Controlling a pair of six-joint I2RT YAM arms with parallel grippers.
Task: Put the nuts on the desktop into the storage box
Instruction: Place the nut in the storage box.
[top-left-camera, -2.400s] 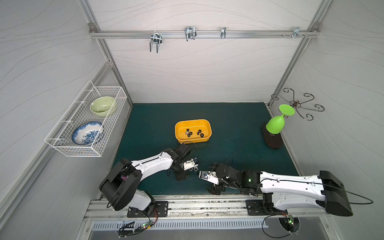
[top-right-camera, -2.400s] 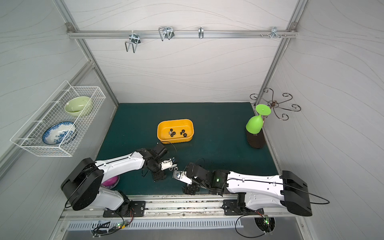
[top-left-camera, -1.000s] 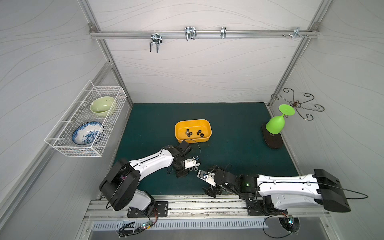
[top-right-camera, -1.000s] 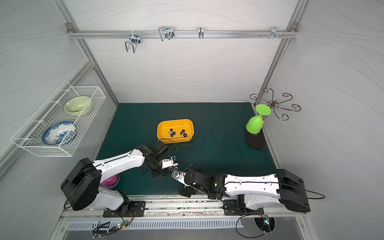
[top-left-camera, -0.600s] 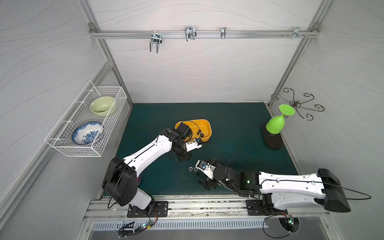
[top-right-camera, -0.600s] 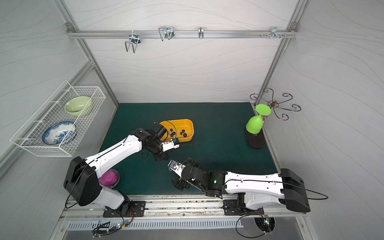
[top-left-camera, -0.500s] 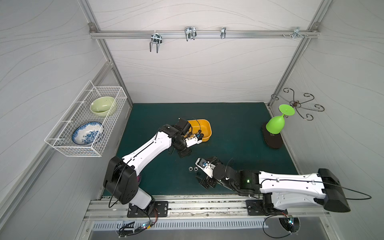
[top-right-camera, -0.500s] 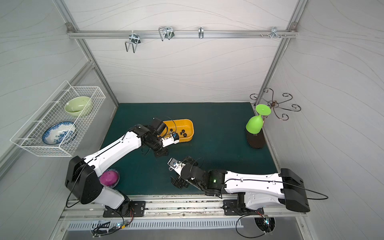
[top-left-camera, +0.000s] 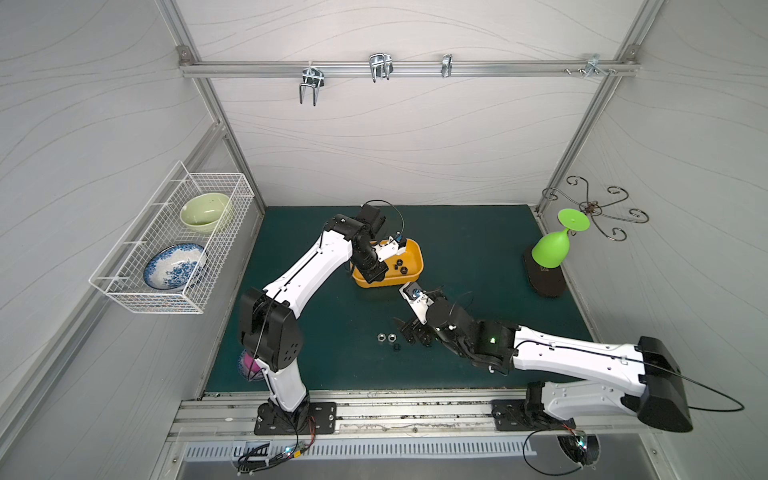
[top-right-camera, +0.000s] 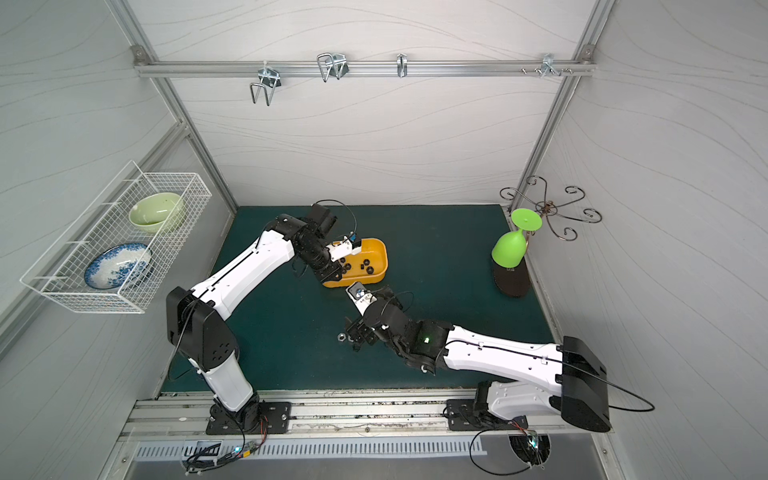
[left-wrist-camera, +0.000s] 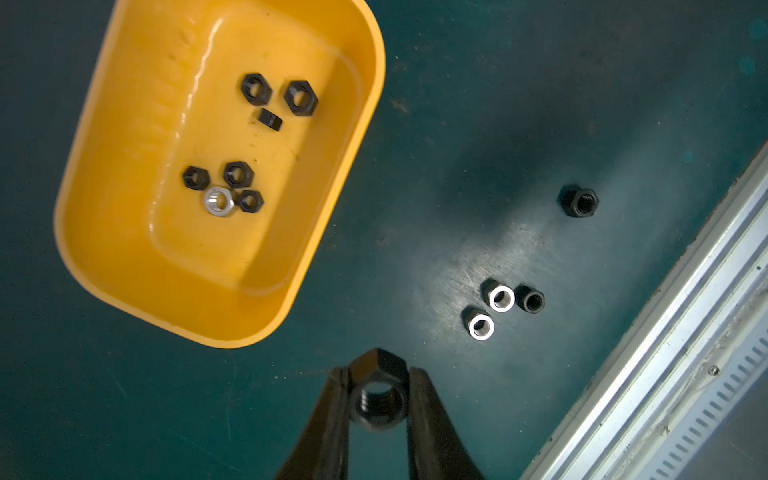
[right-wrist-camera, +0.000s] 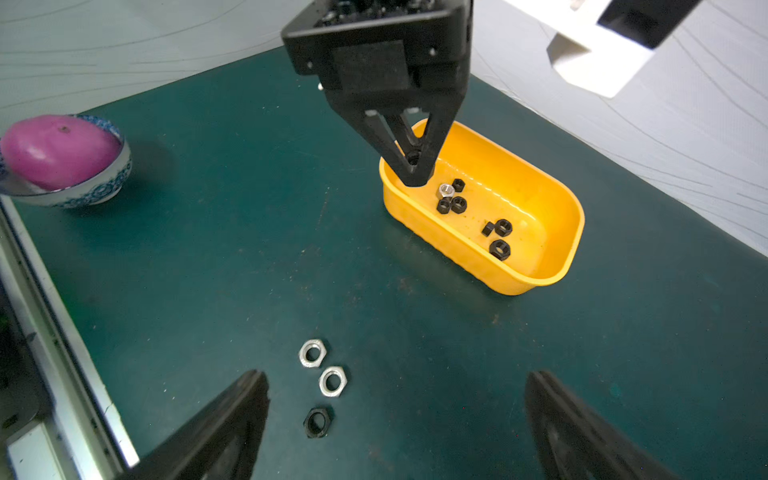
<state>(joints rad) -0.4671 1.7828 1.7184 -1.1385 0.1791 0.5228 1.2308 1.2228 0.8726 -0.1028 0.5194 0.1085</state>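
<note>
The left gripper is pinching one black nut across its flat sides, threaded hole facing the wrist camera. That grip probably keeps so small a piece from twisting out. Its tips hang at the left end of the yellow box, well above the rim, and whether the nut is fully over the inside cannot be told. The box sits mid-table towards the far side and holds seven nuts, six black and one silver. On the green desk, nearer the front rail, two silver nuts and a black nut lie close together, with another black nut a little apart. The right gripper hangs well above the desk, to the right of that cluster, with its fingers spread wide and nothing between them, apparently getting ready for its own pick.
</note>
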